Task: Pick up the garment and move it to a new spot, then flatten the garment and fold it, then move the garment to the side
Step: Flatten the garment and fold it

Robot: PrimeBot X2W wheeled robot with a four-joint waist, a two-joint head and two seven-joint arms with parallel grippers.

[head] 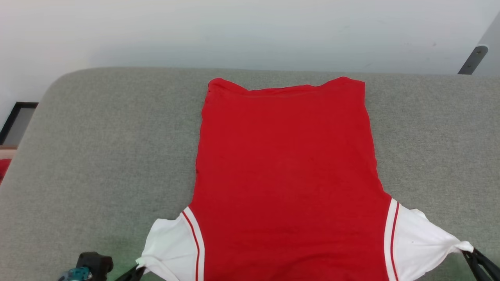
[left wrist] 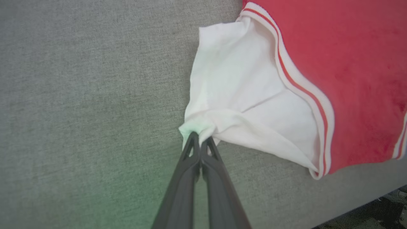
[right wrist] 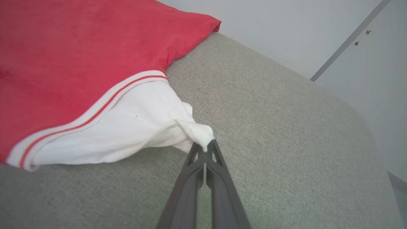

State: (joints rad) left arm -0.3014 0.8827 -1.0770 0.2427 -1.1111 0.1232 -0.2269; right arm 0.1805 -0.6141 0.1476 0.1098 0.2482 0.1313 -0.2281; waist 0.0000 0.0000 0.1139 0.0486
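Flattening step: garment (head: 285, 179) lies spread on the grey pad (head: 97, 156), left gripper (left wrist: 199, 138) and right gripper (right wrist: 206, 147) each clenched on a white sleeve (left wrist: 241, 89) tip
We judge the next move to be the right gripper letting go of its sleeve, then folding. The head view gives us part of the red body; the wrist views show the jaws pinching cloth

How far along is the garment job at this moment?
Partway: the garment lies spread flat, plain red side up, on the grey cushion. In hand: the left gripper has jaws shut on the left sleeve tip, the right gripper on the right sleeve tip, both sleeves drawn outward. Left: no fold is made yet, and the move to the side follows.
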